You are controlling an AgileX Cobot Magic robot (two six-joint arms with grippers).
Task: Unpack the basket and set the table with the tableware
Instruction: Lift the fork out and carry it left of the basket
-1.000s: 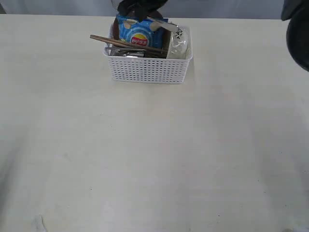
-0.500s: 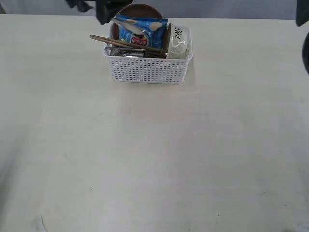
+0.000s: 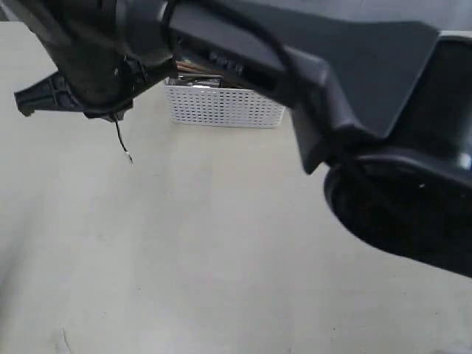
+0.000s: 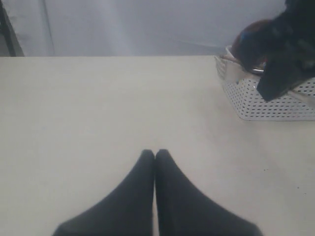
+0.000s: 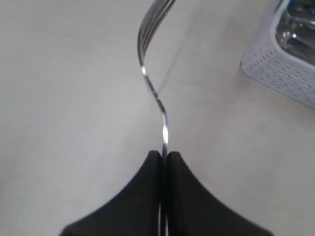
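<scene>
- Steel fork (image 5: 150,88) was pinched by its handle in the right claw (image 5: 163,156), over the counter (image 5: 74,98), near the basket (image 5: 278,64).
- Left claw (image 4: 155,153) was closed on nothing, over bare counter, apart from the basket.
- Judged barely begun: no piece lay on the counter in view; the fork was apparently first out, the rest seemingly in the basket.

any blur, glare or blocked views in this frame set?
Exterior view: a dark arm near the lens is out of focus and hides most of the basket. Left wrist view: the same arm, blurred, covers part of the basket. Right wrist view: bright glints along the fork; the basket corner is soft.
</scene>
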